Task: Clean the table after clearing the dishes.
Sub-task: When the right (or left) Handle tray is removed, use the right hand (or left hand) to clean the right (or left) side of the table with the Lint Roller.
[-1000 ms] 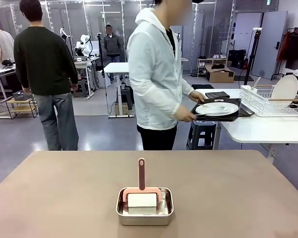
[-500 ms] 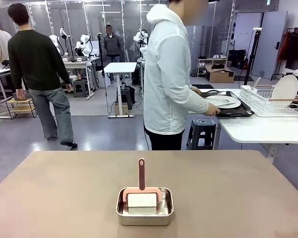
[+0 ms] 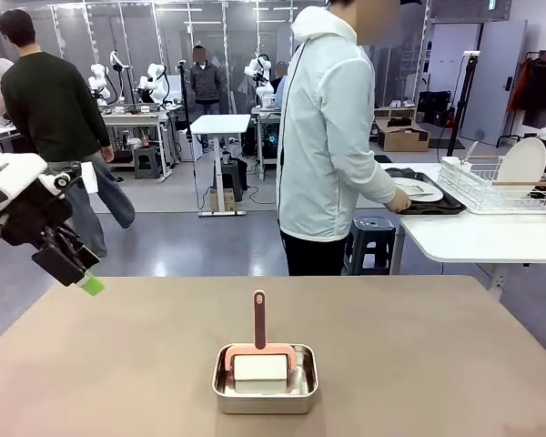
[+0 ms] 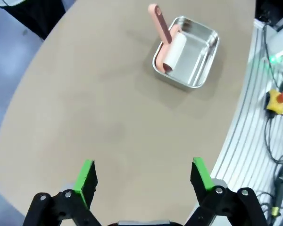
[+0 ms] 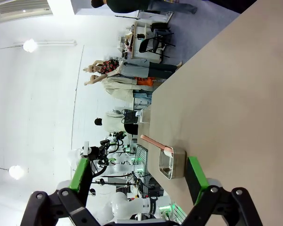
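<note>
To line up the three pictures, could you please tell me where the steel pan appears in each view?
Front view: the steel pan sits low centre, on the near part of the table.
Left wrist view: upper right of centre.
Right wrist view: low, near centre.
Shared landmark: the pink-handled roller resting in the pan, handle sticking out.

The plain taupe table [image 3: 437, 355] lies flat, while a white plate [image 3: 425, 191] rests on a dark tray [image 3: 446, 207] beyond it.
</note>
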